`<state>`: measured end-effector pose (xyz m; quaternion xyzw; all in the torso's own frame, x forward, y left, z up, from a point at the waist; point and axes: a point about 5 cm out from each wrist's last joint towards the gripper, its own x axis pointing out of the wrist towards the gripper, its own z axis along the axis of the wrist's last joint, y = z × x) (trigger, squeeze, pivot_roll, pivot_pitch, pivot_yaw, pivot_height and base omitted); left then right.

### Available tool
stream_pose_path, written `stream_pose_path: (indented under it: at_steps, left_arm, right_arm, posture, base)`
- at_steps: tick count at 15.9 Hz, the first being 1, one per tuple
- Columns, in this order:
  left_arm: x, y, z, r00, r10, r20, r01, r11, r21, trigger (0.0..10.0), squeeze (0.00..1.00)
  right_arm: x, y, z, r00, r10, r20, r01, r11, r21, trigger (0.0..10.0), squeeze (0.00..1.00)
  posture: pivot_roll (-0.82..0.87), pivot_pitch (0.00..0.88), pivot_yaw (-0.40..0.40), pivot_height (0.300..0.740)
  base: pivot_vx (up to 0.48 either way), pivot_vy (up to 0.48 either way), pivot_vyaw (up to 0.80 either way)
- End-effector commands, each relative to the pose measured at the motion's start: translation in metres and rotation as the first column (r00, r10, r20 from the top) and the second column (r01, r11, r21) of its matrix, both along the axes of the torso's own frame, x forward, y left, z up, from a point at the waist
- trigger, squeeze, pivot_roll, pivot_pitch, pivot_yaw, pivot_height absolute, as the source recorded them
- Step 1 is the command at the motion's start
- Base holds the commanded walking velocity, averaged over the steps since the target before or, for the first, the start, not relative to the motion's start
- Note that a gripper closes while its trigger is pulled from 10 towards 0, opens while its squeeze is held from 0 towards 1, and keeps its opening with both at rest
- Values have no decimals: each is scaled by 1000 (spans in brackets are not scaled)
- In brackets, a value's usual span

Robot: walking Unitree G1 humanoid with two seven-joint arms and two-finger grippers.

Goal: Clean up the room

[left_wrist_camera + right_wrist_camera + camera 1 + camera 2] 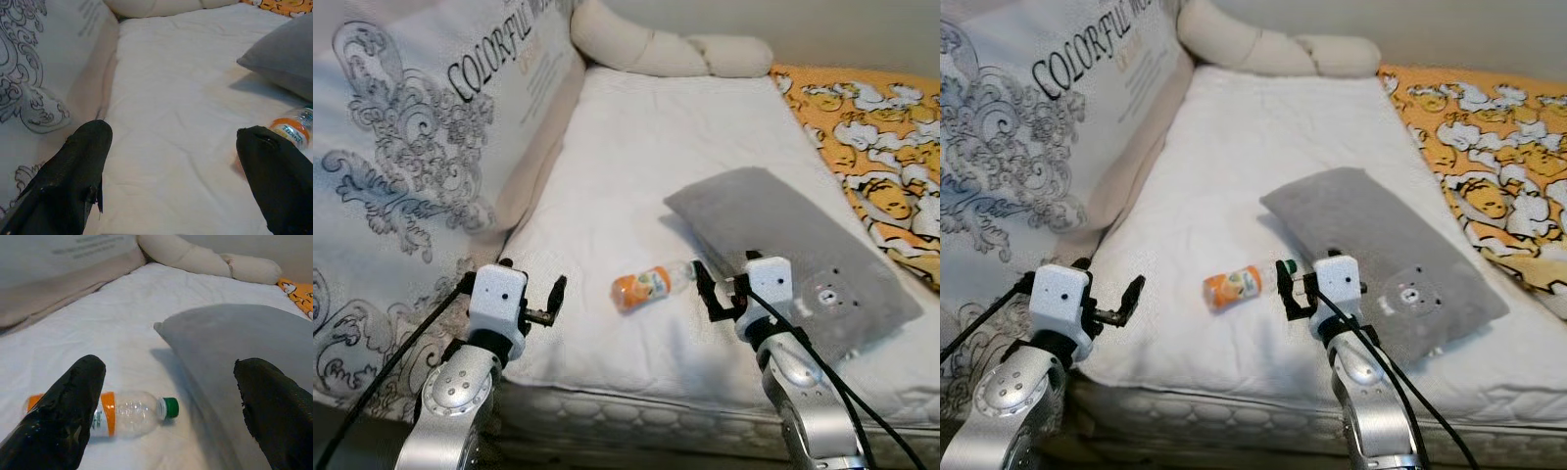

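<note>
Where two hands [540,304] [717,290] gape: one bottle [646,286], one grey pillow [793,255]

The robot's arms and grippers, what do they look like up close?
Both arms are silver metal with rounded joints and black cables running along them. Each ends in a white boxy wrist block carrying the left gripper and the right gripper, each with two long black fingers, matte and tapering.

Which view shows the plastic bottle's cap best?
The right wrist view: the bottle lies on its side, green cap plain. The eye views show it small between the grippers, cap barely visible; the left wrist view catches its orange label.
</note>
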<state>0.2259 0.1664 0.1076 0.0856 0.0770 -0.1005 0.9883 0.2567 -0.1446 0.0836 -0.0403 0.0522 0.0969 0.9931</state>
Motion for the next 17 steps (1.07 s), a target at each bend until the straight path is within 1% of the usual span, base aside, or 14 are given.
stream_pose_path:
  at_steps: [1,2,5,7,8,9,10,11,12,13,14,15,16,17]
  left_arm:
    - [0,-2,-1,1000,0,-2,0,1000,-6,10000,0]
    - [0,-2,0,1000,2,-1,-2,1000,-6,10000,0]
    - [1,1,1,1000,10,4,-10,1000,-3,10000,0]
    - [4,2,2,1000,9,10,-9,1000,-4,10000,0]
    - [4,2,2,1000,4,11,-4,1000,-1,10000,0]
    - [6,1,2,1000,-20,1,20,1000,9,10000,0]
    - [8,0,3,999,-43,-2,43,999,19,10000,0]
    - [10,-1,5,997,-77,-5,77,997,30,10000,0]
    - [12,-2,6,994,-106,-9,106,993,43,10000,0]
    - [13,-2,8,991,-135,-13,135,990,46,10000,0]
    - [12,-3,10,984,-176,-27,178,982,65,10000,0]
    - [10,-3,11,977,-208,-41,211,974,78,10000,0]
    - [9,-2,14,972,-230,-49,233,969,82,10000,0]
    - [7,-2,17,969,-242,-53,246,966,84,10000,0]
  right_arm:
    - [2,-3,-1,1000,-4,-6,4,1000,-14,10000,0]
    - [2,-2,-1,1000,-3,-6,3,1000,-14,10000,0]
    - [9,3,0,997,71,5,-71,995,-77,10000,0]
    - [24,3,-1,994,105,-33,-108,987,-121,10000,0]
    - [27,3,-2,992,117,-43,-122,983,-135,10000,0]
    - [36,6,-5,985,152,-77,-164,967,-193,10000,0]
    - [44,10,-7,974,196,-112,-219,942,-256,10000,0]
    - [56,17,-10,947,272,-172,-316,886,-339,10000,239]
    - [67,22,-12,918,326,-226,-391,839,-378,10000,1000]
    - [75,26,-12,893,361,-271,-446,794,-413,10000,1000]
    - [85,28,-10,869,385,-313,-494,721,-486,10000,1000]
    - [91,31,-8,852,394,-345,-524,658,-541,10000,1000]
    - [96,33,-6,840,396,-371,-543,623,-563,10000,1000]
    - [99,34,-4,832,397,-389,-555,600,-576,10000,1000]
  posture:
    - [67,0,-28,740]
    - [72,0,-31,740]
    - [77,0,-30,740]
    - [79,0,-22,740]
    - [78,0,-19,740]
    - [77,0,-14,740]
    - [75,0,-10,740]
    - [73,0,-8,740]
    - [75,0,-7,740]
    - [86,0,-6,740]
    - [91,0,-6,740]
    - [95,0,-7,740]
    - [104,7,-10,740]
    - [113,32,-14,740]
  base:
    - [0,0,0]
    - [0,0,0]
    - [0,0,0]
    - [0,0,0]
    - [0,0,0]
    - [0,0,0]
    - [0,0,0]
    - [0,0,0]
    - [0,0,0]
    - [0,0,0]
    - [0,0,0]
    - [0,0,0]
    - [0,0,0]
    - [0,0,0]
